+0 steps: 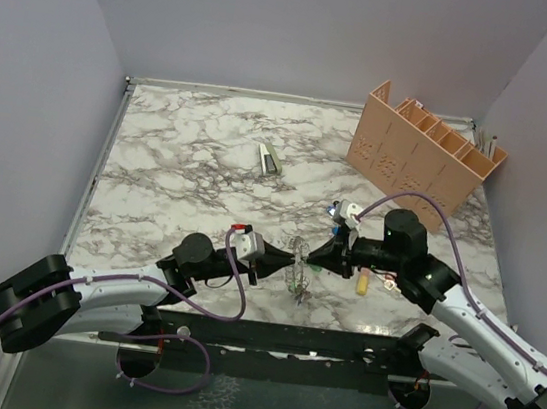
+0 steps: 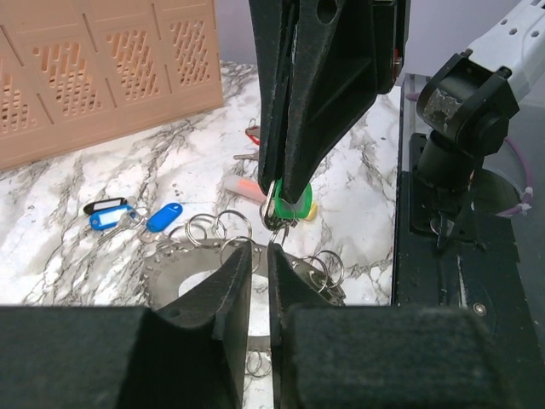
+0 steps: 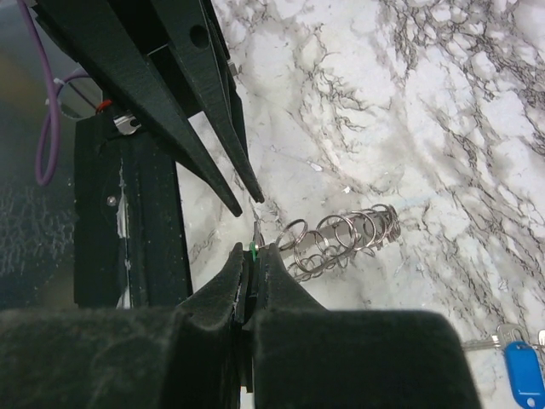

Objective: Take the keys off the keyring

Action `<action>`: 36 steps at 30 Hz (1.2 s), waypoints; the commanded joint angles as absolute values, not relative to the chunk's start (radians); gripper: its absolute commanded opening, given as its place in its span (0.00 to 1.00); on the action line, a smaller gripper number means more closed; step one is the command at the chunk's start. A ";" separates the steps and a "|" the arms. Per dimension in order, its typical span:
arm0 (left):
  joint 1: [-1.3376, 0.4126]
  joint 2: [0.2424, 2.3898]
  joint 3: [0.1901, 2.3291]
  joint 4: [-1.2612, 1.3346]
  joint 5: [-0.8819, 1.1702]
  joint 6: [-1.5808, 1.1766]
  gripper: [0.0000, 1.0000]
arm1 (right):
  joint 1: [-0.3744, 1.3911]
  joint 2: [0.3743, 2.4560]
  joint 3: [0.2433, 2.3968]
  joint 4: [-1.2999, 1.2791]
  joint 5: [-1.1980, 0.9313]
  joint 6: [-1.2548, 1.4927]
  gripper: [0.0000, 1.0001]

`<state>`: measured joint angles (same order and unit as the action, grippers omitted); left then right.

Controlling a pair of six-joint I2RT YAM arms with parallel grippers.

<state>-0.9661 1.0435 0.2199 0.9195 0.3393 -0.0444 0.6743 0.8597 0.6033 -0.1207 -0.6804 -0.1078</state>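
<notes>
1. Both arms reach in from the near edge of the counter [image 1: 191,143], and their tips meet just in from the middle of that edge.
2. The left claw [image 1: 288,259] comes in from the left. Its two fingers [image 2: 230,281] stand a narrow slit apart, and nothing can be seen gripped between them.
3. The right claw [image 1: 312,259] faces it from the right, tip to tip. Its fingers [image 3: 277,273] are pressed together on the green-headed key [image 2: 289,207], pinching the plastic head at the very tips.
4. The keyring [image 1: 297,268] sits right at the meeting point of the two claws, near the middle of the near edge. In the left wrist view its wide grey band shows just beyond the left fingers, with several thin split rings [image 2: 213,228] bunched on and around it. It hangs in the air, clear of the marble.
5. A bunch with a yellow tag [image 1: 363,283] and a red one lies on the counter under the right arm, a little right of the keyring.
6. Blue-headed keys [image 1: 336,211] lie farther in, beside the right wrist and apart from the keyring.
7. A small white-and-green object [image 1: 269,159] lies alone near the middle of the counter.
8. A peach slotted crate [image 1: 411,152] stands at the far right corner.
</notes>
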 commanded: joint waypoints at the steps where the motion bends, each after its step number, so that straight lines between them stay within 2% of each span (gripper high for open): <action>1: -0.965 1.022 0.210 0.941 0.314 -0.037 0.17 | 0.675 0.871 0.673 -0.183 -0.691 -0.142 0.00; 11: -0.965 1.019 0.218 0.921 0.334 -0.029 0.28 | 0.684 0.934 0.771 -0.242 -0.721 -0.170 0.01; 18: -0.965 1.039 0.234 0.894 0.302 -0.029 0.29 | 0.721 0.996 0.829 -0.272 -0.681 -0.161 0.01; 25: -0.965 1.064 0.275 0.787 0.079 -0.051 0.29 | 0.764 1.009 0.870 -0.340 -0.637 -0.117 0.01; 36: -0.965 1.065 0.282 0.776 0.084 -0.058 0.30 | 0.856 1.068 0.900 -0.350 -0.544 -0.033 0.01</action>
